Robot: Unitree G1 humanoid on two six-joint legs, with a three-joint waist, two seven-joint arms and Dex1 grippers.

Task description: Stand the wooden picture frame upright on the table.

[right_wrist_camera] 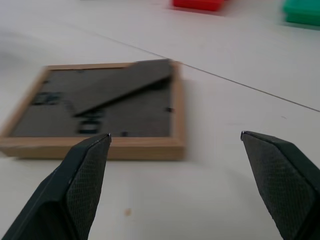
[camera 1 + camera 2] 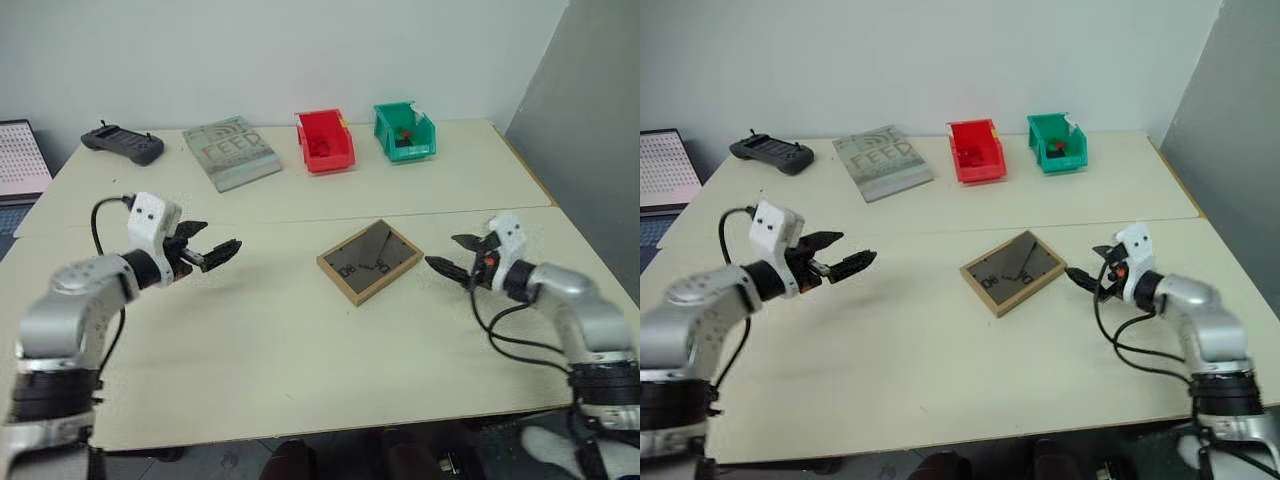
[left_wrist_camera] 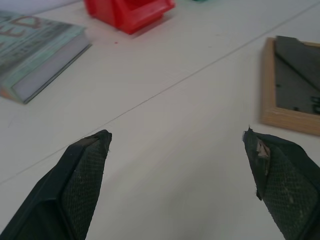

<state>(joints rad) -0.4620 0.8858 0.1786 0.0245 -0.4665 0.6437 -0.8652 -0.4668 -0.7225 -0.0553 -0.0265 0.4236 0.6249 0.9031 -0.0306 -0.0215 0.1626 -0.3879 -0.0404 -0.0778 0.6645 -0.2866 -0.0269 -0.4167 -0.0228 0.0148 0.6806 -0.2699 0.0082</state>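
The wooden picture frame (image 2: 369,260) lies flat on the table (image 2: 280,330), face down, its dark back panel and folded stand facing up; it also lies ahead in the right wrist view (image 1: 100,112). My left gripper (image 2: 218,250) hovers open well to the frame's left, nothing between its fingers. My right gripper (image 2: 452,256) hovers open just right of the frame, close to its edge but apart from it. Both point inward toward the frame.
At the back of the table stand a red bin (image 2: 324,140) and a green bin (image 2: 404,131). A grey "FEED" book (image 2: 231,151) and a black controller (image 2: 122,143) lie back left. A laptop (image 2: 20,160) sits off the left edge. A seam (image 2: 250,226) crosses the tabletop.
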